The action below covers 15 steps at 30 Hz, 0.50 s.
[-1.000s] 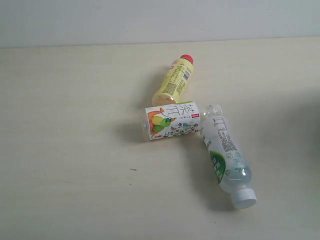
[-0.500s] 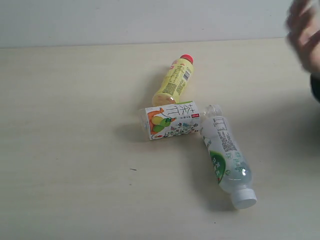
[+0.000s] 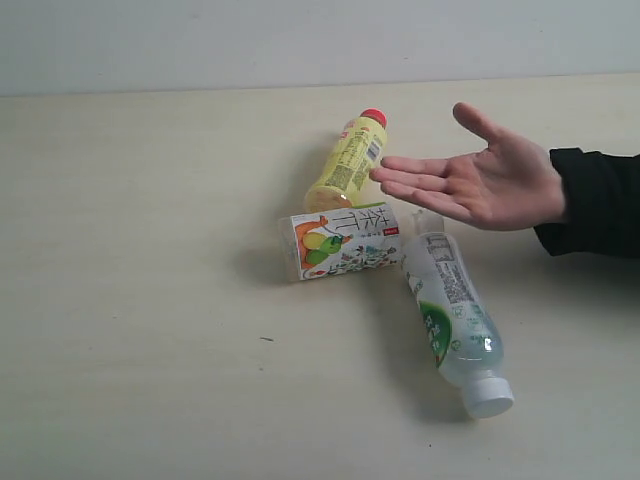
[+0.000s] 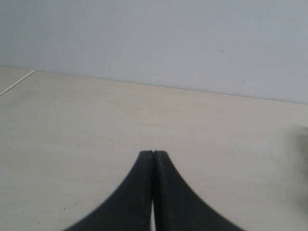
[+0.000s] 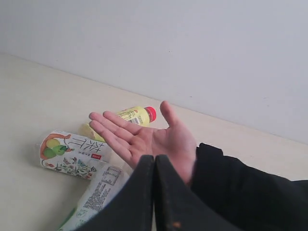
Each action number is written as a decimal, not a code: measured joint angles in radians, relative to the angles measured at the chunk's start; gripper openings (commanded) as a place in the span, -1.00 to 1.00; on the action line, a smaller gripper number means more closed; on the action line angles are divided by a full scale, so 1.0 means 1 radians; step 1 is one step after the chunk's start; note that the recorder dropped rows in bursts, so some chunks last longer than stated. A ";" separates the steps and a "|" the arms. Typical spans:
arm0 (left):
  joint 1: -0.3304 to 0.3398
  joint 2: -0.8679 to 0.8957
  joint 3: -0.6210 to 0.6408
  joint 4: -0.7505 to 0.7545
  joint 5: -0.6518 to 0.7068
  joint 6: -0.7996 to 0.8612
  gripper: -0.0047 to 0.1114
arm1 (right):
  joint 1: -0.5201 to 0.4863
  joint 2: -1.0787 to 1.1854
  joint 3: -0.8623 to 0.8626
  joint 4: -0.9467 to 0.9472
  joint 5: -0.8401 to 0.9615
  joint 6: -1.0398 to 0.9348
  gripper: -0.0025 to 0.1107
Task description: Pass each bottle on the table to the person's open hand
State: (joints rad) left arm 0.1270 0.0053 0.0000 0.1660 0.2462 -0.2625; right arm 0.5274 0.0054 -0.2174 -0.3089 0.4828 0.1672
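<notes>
Three bottles lie on the table (image 3: 140, 300). The yellow bottle with the red cap (image 3: 347, 164) is farthest back, and the bottle with the white fruit-picture label (image 3: 345, 240) lies in front of it. The clear bottle with the white cap (image 3: 456, 322) is nearest. An open hand (image 3: 480, 182) with a black sleeve cuff hovers palm up over them, reaching in from the right. My right gripper (image 5: 154, 157) is shut and empty, just short of the hand (image 5: 144, 137). My left gripper (image 4: 153, 152) is shut over bare table.
A pale wall (image 3: 300, 40) runs along the table's far edge. The black sleeve (image 3: 595, 205) reaches in from the right edge. A tiny dark speck (image 3: 266, 339) marks the table left of the bottles.
The hand has come in from the upper right and now rests open, palm up, above the bottles. The bottles have not moved.
</notes>
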 measured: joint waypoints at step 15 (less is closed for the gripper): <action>0.000 0.000 0.000 0.000 0.000 0.000 -0.92 | 0.000 -0.001 0.000 0.104 -0.597 0.108 -0.95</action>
State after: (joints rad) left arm 0.1270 0.0053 0.0000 0.1660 0.2462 -0.2625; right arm 0.5274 0.0039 -0.2174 -0.2053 -0.1146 0.2748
